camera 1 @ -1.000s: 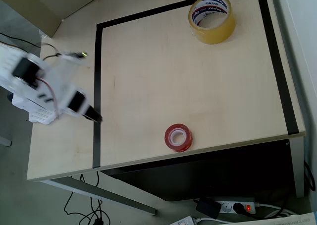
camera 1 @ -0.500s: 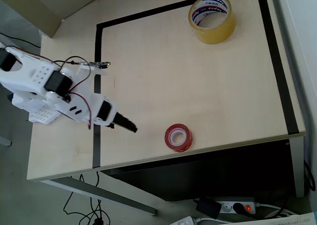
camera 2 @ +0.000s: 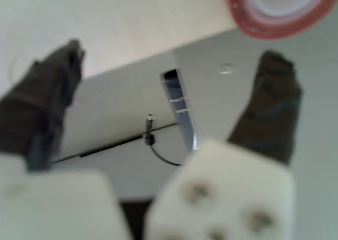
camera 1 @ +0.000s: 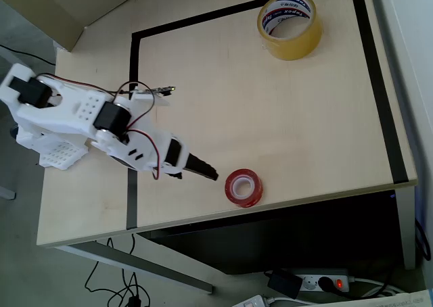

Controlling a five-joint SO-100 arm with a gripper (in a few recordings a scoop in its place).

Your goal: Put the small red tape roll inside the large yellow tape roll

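The small red tape roll (camera 1: 244, 186) lies flat near the table's front edge; in the wrist view the red tape roll (camera 2: 277, 7) sits at the top right, just beyond the right fingertip. The large yellow tape roll (camera 1: 289, 25) lies flat at the far right corner, its printed white core facing up. My white arm reaches from the left, and my gripper (camera 1: 203, 170) ends a short way left of the red roll, apart from it. In the wrist view my gripper (camera 2: 174, 55) is open, its dark fingers (camera 2: 50, 97) spread wide with nothing between them.
A black tape line (camera 1: 132, 111) frames the work area of the light wooden table (camera 1: 270, 111). The front edge runs just below the red roll, with a power strip (camera 1: 318, 281) and cables on the floor beneath. The arm's white base (camera 1: 51, 151) stands at the left.
The arm has swung right across the black tape line, bringing the gripper from the table's left edge to close beside the red roll. Both rolls stayed put.
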